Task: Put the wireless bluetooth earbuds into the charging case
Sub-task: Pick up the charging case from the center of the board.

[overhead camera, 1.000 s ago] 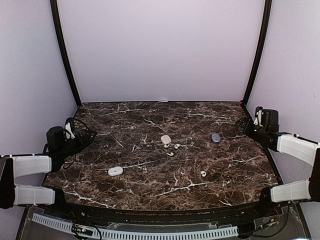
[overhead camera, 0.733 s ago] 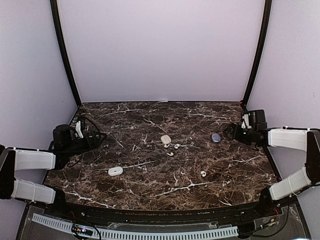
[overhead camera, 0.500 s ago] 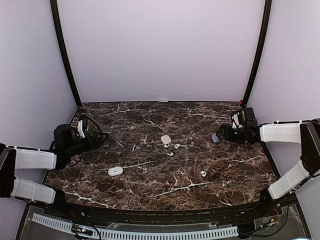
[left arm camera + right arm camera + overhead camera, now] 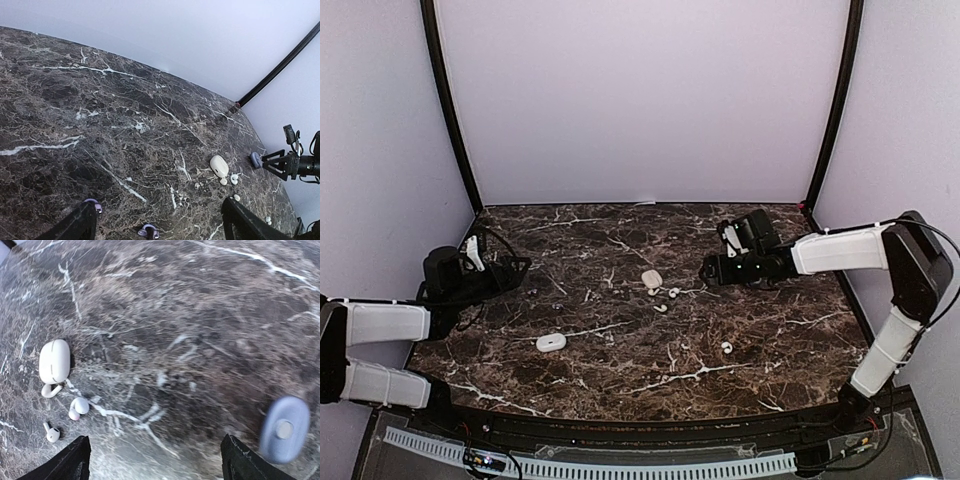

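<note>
black right gripper (image 4: 154, 441): jaws spread wide, nothing between them; hovers over the marble table (image 4: 620, 380), right of centre.
lavender case (image 4: 284, 429): just beside that gripper, on its right-edge side; blurred.
earbuds (image 4: 79, 406): three pale buds in a loose cluster at mid-table, lying left of the right gripper and slightly toward the near edge, apart from it.
lone bud (image 4: 726, 346): set off toward the near-right corner.
cream case (image 4: 54, 361): just beside the cluster on its far side; long axis runs far to near; seam visible, seemingly shut.
judgement: right arm is nearer, so the reach goes leftward.
left gripper (image 4: 157, 212): jaws wide, empty, by the left edge, well apart from the buds.
white case (image 4: 551, 342): toward the near-left corner.
markings: none legible.
</note>
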`<state>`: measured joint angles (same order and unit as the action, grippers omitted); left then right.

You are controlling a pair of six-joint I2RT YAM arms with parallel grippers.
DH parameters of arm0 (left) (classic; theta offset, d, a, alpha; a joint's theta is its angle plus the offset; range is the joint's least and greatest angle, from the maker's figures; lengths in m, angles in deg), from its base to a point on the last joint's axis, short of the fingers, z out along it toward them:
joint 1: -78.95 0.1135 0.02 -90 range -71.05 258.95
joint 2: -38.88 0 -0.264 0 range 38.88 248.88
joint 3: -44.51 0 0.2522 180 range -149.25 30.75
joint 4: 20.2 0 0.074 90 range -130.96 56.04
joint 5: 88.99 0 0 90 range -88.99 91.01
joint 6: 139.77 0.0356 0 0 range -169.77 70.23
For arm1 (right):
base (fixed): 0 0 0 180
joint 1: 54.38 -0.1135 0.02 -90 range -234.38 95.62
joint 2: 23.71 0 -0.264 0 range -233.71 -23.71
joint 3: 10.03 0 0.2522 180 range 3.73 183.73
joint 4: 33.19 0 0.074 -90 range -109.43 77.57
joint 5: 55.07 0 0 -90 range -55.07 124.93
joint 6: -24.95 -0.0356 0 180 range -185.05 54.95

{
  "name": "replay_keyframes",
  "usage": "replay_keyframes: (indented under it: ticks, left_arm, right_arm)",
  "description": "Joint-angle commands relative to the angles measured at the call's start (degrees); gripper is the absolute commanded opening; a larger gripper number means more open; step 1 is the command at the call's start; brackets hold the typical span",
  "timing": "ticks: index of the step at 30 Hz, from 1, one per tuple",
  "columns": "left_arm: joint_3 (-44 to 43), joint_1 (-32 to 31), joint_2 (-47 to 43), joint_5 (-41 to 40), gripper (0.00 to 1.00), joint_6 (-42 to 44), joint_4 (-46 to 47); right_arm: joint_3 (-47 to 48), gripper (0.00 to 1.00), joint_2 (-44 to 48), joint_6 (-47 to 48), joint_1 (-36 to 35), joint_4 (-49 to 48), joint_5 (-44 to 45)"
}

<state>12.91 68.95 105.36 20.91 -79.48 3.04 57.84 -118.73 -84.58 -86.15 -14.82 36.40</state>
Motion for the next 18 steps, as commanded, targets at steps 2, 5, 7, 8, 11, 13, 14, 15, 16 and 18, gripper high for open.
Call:
replay_keyframes:
  ticks: [2, 5, 7, 8, 11, 13, 14, 15, 16, 18]
  left_arm:
    - [-0.2, -0.2, -1.4, -2.0, 0.99, -0.2, -1.4]
    - [-0.9, -0.2, -1.5, -1.4, 0.99, 0.7, -3.0]
    - [-1.2, -0.2, -1.5, -1.3, 0.99, 0.8, -3.5]
    - [-1.2, -0.2, -1.5, -1.4, 0.99, 0.8, -3.6]
    - [-1.0, -0.2, -1.4, -1.8, 0.98, 0.7, -3.4]
    - [-0.9, -0.2, -1.2, -1.8, 0.98, 0.6, -3.0]
    - [-1.0, -0.2, -1.0, -1.8, 0.98, 0.4, -2.9]
    - [-1.0, -0.3, -0.8, -1.6, 0.98, 0.2, -2.7]
    - [-1.1, -0.2, -0.6, -1.2, 0.98, 0.1, -2.5]
    - [-1.3, -0.3, -0.2, -0.7, 0.98, -0.3, -2.2]
  right_arm:
    - [6.5, 0.89, -6.2, -0.2, -4.9, -1.5, -0.7]
    - [10.2, 0.89, -9.6, 0.0, -7.8, -1.2, -0.1]
    - [13.6, 0.89, -11.6, 0.4, -9.5, -0.5, 0.9]
    - [14.8, 0.89, -12.5, 0.5, -10.3, -0.1, 1.4]
    - [18.0, 0.88, -15.3, 1.1, -11.9, 0.9, 1.9]
    - [20.2, 0.88, -17.3, 1.5, -13.1, 1.8, 2.3]
    - [21.3, 0.85, -18.2, 1.8, -13.5, 2.1, 2.5]
    - [22.6, 0.84, -19.2, 2.0, -14.0, 2.5, 2.7]
    - [23.7, 0.83, -20.2, 2.1, -14.3, 3.1, 3.0]
    - [26.0, 0.81, -22.2, 2.2, -15.0, 4.1, 3.8]
